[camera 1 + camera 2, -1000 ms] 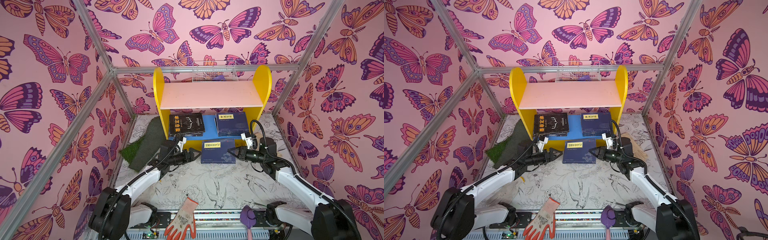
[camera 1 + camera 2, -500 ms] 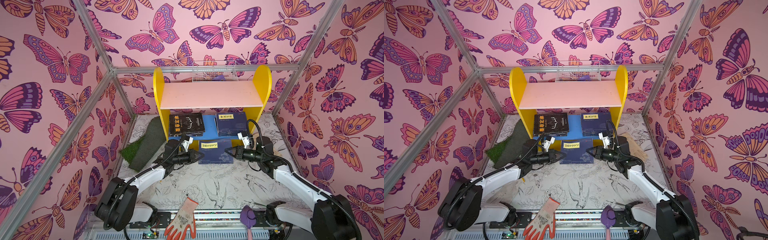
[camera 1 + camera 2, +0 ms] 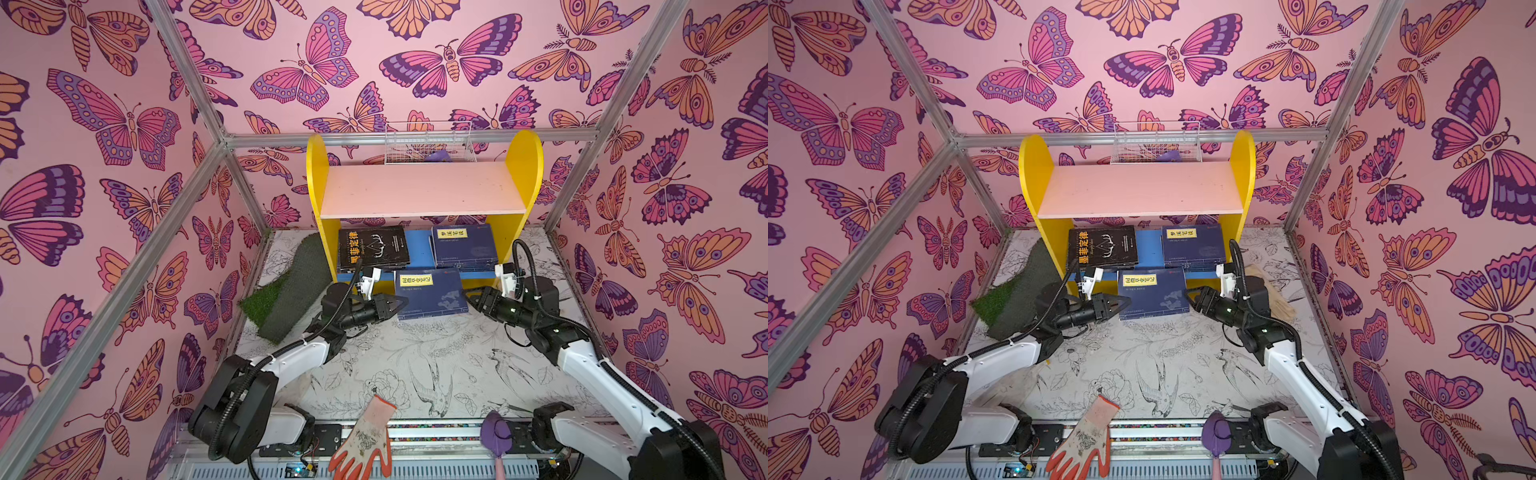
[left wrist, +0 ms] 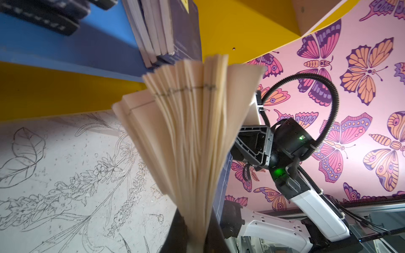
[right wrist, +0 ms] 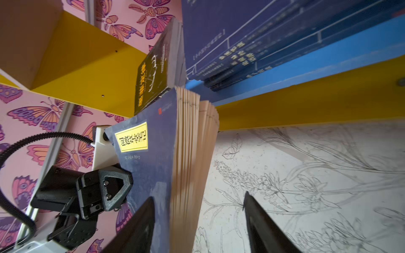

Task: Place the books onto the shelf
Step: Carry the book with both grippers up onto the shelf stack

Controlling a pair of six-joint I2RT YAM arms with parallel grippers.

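By my reading most of the job is done. The shelf [image 3: 524, 166] already carries a pile of black books [image 3: 372, 247] on the left of its blue lower board [image 3: 420, 249] and a navy stack [image 3: 463, 247] on the right. Both lie flat under the pink upper board [image 3: 424, 189], which is bare.

One loose navy book [image 3: 432, 293] is outside, just in front of the lower board's near edge, between my two arms. My left gripper [image 3: 395, 306] has its jaws closed on that book's left edge. In the left wrist view the pages fan out from the grip, so I suspect I am pinching only part of the block. My right gripper [image 3: 471, 297] sits at the book's right edge with its jaws apart, straddling the page edge without pinching it.

I cannot tell whether the book's near edge rests on the surface [image 3: 415, 357] or hangs clear of it.

What is left, as I judge it, is getting this last book over the lip and onto the blue board. I see no other books on the surface.
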